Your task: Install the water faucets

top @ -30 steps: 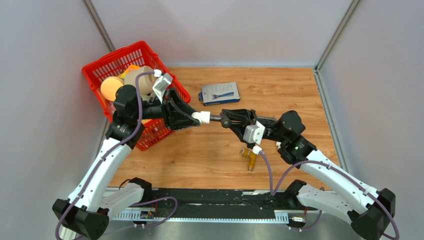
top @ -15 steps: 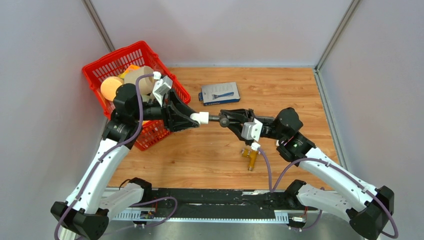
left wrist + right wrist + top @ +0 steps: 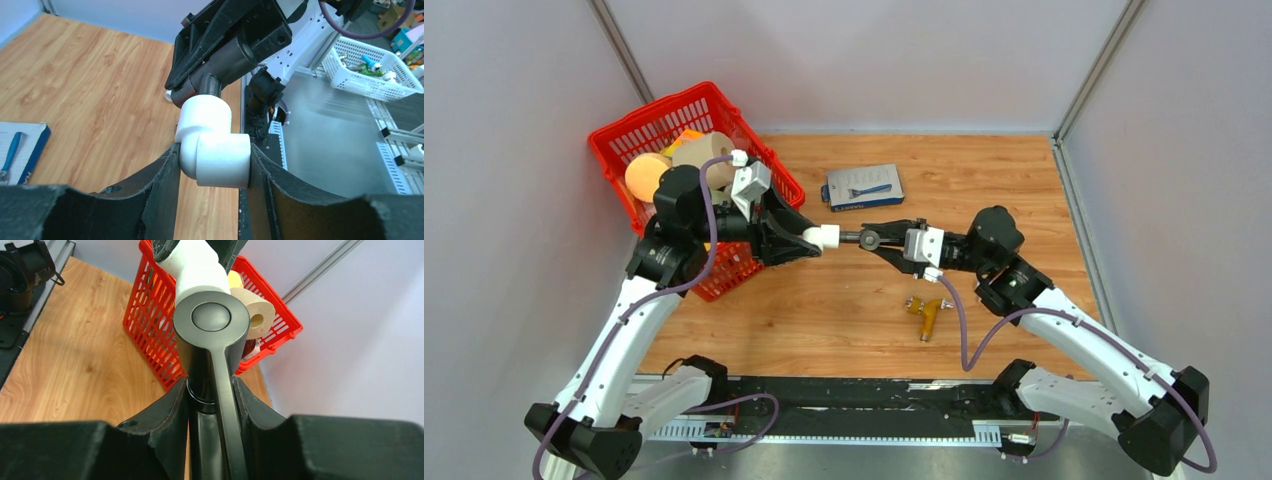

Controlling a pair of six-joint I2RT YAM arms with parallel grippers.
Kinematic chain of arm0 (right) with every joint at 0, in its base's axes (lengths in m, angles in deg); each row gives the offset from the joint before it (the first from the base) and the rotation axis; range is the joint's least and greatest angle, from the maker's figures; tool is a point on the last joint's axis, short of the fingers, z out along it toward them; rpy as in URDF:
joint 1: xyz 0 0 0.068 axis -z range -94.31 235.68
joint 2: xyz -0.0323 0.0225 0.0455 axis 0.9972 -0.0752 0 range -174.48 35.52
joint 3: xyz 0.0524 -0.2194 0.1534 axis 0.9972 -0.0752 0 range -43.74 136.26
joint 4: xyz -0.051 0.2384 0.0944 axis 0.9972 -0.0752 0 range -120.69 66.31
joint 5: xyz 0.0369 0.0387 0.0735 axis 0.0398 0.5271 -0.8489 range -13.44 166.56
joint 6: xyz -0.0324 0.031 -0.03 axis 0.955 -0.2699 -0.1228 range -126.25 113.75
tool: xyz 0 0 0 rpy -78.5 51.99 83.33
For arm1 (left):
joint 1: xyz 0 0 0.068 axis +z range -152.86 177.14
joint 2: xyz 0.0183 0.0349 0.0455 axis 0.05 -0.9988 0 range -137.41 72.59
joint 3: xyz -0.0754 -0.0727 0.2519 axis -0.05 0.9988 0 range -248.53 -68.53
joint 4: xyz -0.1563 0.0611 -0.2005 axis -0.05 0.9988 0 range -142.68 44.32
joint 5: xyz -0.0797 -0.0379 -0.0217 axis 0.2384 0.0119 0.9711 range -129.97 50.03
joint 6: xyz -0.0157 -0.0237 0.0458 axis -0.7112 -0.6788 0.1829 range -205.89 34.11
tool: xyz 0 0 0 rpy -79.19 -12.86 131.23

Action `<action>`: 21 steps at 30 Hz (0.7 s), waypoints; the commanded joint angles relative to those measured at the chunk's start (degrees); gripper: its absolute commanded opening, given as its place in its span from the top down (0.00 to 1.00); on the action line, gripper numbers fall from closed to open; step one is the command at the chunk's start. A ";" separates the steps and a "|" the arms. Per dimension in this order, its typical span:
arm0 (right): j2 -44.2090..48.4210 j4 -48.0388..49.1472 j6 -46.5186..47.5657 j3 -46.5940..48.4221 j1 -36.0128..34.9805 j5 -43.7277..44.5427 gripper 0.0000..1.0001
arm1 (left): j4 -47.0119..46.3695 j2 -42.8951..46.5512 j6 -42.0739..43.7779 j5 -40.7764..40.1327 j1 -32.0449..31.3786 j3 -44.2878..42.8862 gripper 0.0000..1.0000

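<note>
Dark grey faucet (image 3: 865,238) pinched in the right gripper (image 3: 881,240), fingers closed on its body, held above the table (image 3: 1004,180) at mid-scene. Left end touching the white elbow (image 3: 822,237), itself clamped between the pads of the left gripper (image 3: 810,240).

From above, only a short dark stub visible between elbow and fingers. From the right wrist, a round cap (image 3: 211,317) face-on, with a flat bar running back between the fingers (image 3: 172,405); elbow just beyond it. From the left wrist, a dark tube end (image 3: 210,86) at the elbow's upper mouth (image 3: 212,145); how far in, impossible to tell.

Long axis left to right, about level, pointing left at the elbow.

Red basket (image 3: 649,118) far left; blue box (image 3: 863,187) farther back; brass fitting (image 3: 925,315) nearer, lying on the wood.
</note>
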 commanded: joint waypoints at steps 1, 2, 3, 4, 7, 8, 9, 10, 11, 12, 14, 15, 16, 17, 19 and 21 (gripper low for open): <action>-2.35 2.74 -6.04 3.98 -1.80 -6.22 1.00 | 3.34 -1.21 9.02 5.78 -2.91 -3.20 1.00; -2.61 2.74 -7.36 4.24 -1.79 -6.48 1.00 | 4.14 -1.03 12.34 4.55 -2.91 -3.12 1.00; -2.79 2.74 -8.85 4.51 -1.71 -6.49 1.00 | 5.19 -0.68 14.81 3.93 -2.91 -2.77 1.00; -2.96 2.74 -10.35 4.94 -1.62 -6.49 1.00 | 5.46 -0.07 15.97 2.45 -2.91 -2.41 1.00; -3.84 2.74 -16.06 5.82 -1.18 -6.84 1.00 | 5.47 2.13 22.46 0.85 -2.91 -0.14 1.00; -4.02 2.66 -17.99 6.18 -1.09 -7.01 1.00 | 4.86 3.35 23.44 -0.28 -3.00 0.48 1.00; -4.37 2.57 -19.66 6.61 -0.92 -7.36 1.00 | 4.33 4.15 26.06 -0.73 -3.00 1.79 1.00; -4.72 2.65 -21.42 6.97 -0.74 -8.50 1.00 | 4.24 5.55 27.30 -1.60 -3.00 2.33 1.00; -4.99 2.66 -23.09 7.40 -0.57 -10.16 1.00 | 3.63 6.08 29.23 -2.31 -3.00 3.38 1.00; -5.25 2.66 -24.50 7.76 -0.48 -11.48 1.00 | 3.27 7.22 29.86 -2.75 -3.09 4.09 1.00; -5.86 3.09 -28.36 8.64 -0.39 -13.68 1.00 | 2.48 8.45 32.49 -3.81 -3.18 5.58 1.00; -6.22 3.27 -30.73 9.16 -0.39 -14.56 1.00 | 2.57 8.81 34.33 -4.77 -3.18 6.46 1.00; -6.57 3.53 -33.10 9.60 -0.39 -15.36 1.00 | 1.87 9.51 35.04 -5.47 -3.35 7.34 1.00; -7.18 3.71 -35.21 10.22 -0.39 -15.89 1.00 | 1.43 9.87 35.57 -7.57 -3.44 7.87 1.00; -8.32 3.80 -40.47 11.27 -0.39 -16.15 1.00 | 1.16 11.18 39.33 -9.68 -3.79 9.27 1.00; -9.55 3.80 -45.14 12.41 -0.39 -16.42 1.00 | 0.81 12.50 42.50 -13.01 -4.32 10.77 1.00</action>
